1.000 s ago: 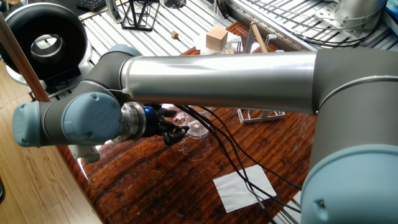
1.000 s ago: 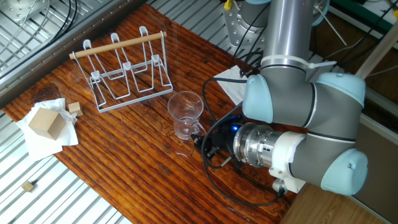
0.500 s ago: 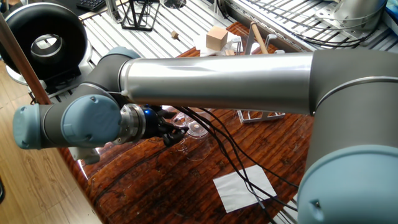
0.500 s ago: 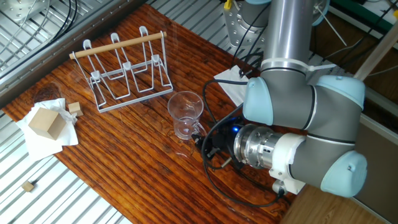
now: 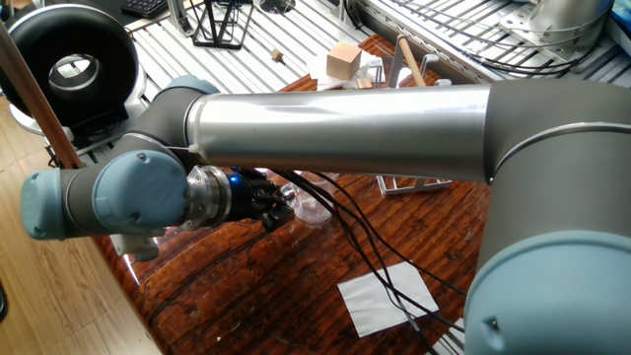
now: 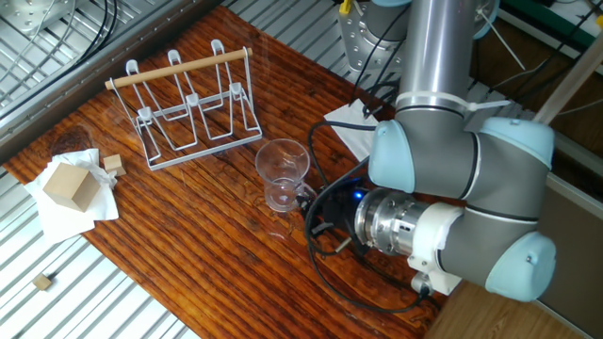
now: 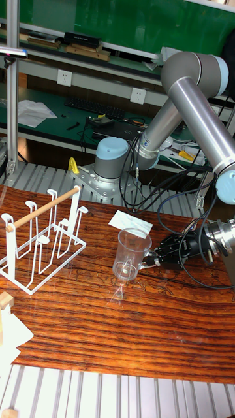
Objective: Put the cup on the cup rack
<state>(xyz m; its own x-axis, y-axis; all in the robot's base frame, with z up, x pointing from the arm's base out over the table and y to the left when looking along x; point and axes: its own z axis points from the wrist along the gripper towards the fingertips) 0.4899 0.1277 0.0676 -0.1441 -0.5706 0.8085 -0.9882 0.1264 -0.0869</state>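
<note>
**Cup upright on the table, gripper at its base**

Surface: I see a dark reddish wooden table top (image 6: 188,245) with strong grain, glossy enough to reflect the cup. Slatted metal decking borders it. In the tall fixed view a green-backed workbench with a keyboard (image 7: 91,108) and two wall sockets runs behind the arm's base.

Task things: the cup (image 6: 283,173) (image 7: 132,253) stands upright, mouth up, near the middle of the table. The cup rack (image 6: 188,105) (image 7: 40,238) stands on the table apart from it, at about 10 o'clock from the cup in the other fixed view; its pegs are bare and its wooden rod lies across the top.

Tool: the gripper (image 7: 151,258) comes in slanting downward from the cup's 3 o'clock side in the tall fixed view, its dark fingers down by the thick base. I cannot tell whether they press the glass or how wide they stand. In one fixed view the arm's long grey link covers most of the rack and half hides the cup.

Other things: a wooden block (image 6: 68,185) on crumpled white paper at 9 o'clock of the rack, a smaller wooden cube (image 6: 113,163) just beside it, and another small cube (image 6: 41,282) on the slats. A white paper sheet (image 5: 387,297) lies flat on the table. A black wire stand (image 5: 219,24) sits on the slats at 12 o'clock in one fixed view. Black cables trail from the wrist across the wood
</note>
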